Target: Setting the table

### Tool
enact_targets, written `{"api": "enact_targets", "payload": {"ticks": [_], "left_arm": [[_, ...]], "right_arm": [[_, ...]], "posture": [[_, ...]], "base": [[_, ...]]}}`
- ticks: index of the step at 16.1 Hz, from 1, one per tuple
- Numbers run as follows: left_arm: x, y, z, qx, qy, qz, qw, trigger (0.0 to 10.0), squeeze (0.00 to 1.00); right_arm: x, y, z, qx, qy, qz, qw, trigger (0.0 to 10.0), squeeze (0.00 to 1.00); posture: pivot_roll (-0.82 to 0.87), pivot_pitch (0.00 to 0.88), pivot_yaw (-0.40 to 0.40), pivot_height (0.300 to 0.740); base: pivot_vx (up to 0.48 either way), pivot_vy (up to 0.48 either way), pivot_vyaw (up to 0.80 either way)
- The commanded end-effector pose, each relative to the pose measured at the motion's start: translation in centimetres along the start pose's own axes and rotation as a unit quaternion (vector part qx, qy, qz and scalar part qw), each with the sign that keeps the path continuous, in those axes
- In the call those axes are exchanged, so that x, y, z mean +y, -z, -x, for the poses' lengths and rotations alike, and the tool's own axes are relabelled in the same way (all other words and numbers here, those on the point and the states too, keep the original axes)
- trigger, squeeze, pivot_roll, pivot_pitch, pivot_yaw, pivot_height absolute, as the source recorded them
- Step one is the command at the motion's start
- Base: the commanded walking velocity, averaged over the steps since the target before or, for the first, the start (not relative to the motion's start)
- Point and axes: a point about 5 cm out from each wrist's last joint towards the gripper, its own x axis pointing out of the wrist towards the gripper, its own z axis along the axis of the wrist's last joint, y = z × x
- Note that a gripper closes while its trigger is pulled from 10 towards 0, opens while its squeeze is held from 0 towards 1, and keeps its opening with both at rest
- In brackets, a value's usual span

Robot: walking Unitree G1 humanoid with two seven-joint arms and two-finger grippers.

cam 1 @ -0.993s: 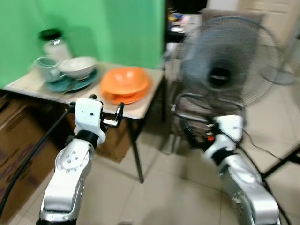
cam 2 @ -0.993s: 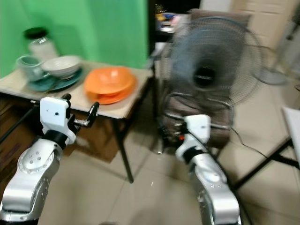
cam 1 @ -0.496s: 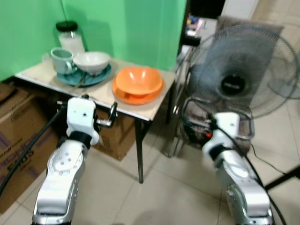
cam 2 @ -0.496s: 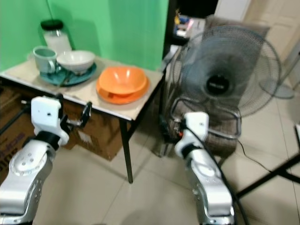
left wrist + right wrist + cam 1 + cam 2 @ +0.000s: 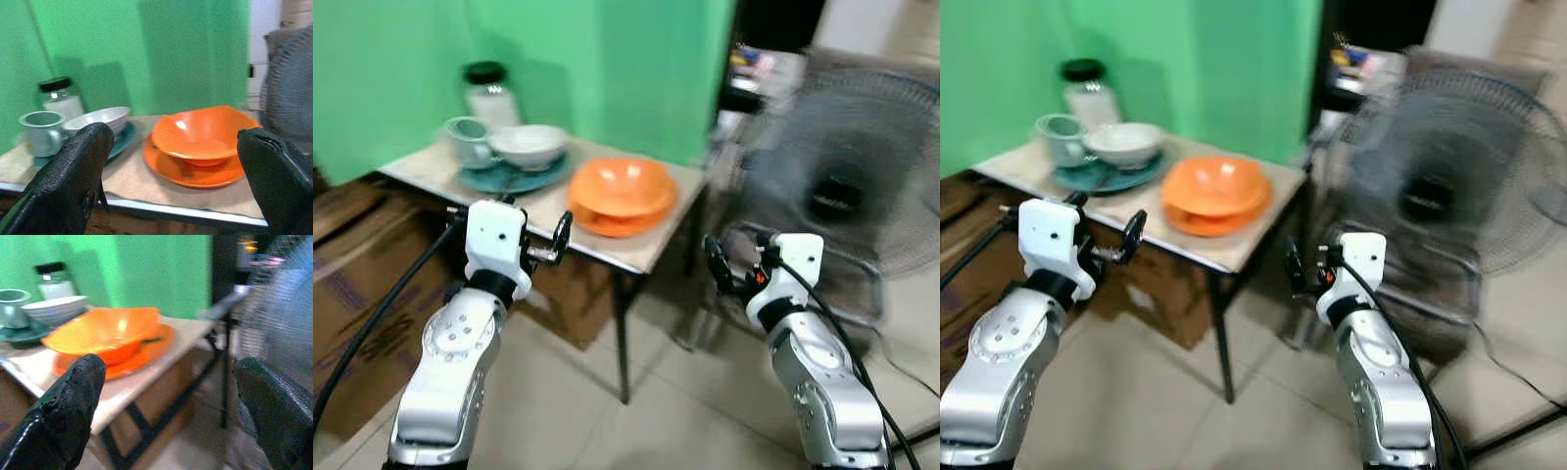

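Head views show a small table (image 5: 651, 250) against a green wall, with dishes grouped on it and both arms raised short of its near edge. Left gripper (image 5: 514, 227) is just in front of the table edge, fingers spread wide, nothing between them; right gripper (image 5: 736, 269) is off past the table's right corner toward the fan (image 5: 857, 196), also spread wide and empty. Task looks barely begun, my read: nothing is picked up, dishes sit stacked, not laid out as places. Left to do: close in, grasp, distribute. Count: one orange bowl (image 5: 623, 186) sitting on one orange plate (image 5: 607, 222), near the table's right end; one white bowl (image 5: 530, 145) and one pale green mug (image 5: 468, 140), both on one teal plate (image 5: 514, 179) at the far left; one jar (image 5: 489, 90) with a black lid behind them by the wall. Cardboard boxes (image 5: 362, 284) sit under and left of the table. Frames are motion-blurred, so small cutlery, if any, can't be confirmed.
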Motion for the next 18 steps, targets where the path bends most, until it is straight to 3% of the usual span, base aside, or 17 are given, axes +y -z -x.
{"api": "enact_targets", "payload": {"ticks": [1, 14, 15, 18], "left_arm": [[0.50, 0.19, 0.15, 0.009, -0.005, -0.004, 1.000, 10.0, 0.30], [0.22, 0.43, 0.09, 0.013, 0.010, -0.001, 1.000, 10.0, 0.31], [0.14, 0.51, 0.00, 0.014, 0.015, -0.001, 1.000, 10.0, 0.31], [-0.08, 0.47, -0.28, 0.013, 0.025, 0.000, 1.000, 10.0, 0.30]], "right_arm": [[0.97, -0.13, -0.23, 0.003, -0.022, -0.006, 1.000, 10.0, 1.00], [1.41, -0.70, -0.75, -0.010, -0.033, 0.005, 0.999, 10.0, 0.97], [1.35, -0.74, -0.76, -0.009, -0.032, 0.005, 0.999, 10.0, 0.89], [1.02, -0.84, -0.79, -0.007, -0.026, 0.005, 1.000, 10.0, 0.88]], "posture": [[0.10, 0.000, -0.007, 0.740], [0.09, 0.000, 0.002, 0.740], [0.09, 0.000, 0.004, 0.740], [0.08, 0.000, 0.010, 0.740]], "base": [[0.337, 0.000, 0.00], [0.334, 0.000, 0.03], [0.337, 0.000, 0.00], [0.338, 0.000, 0.00]]}}
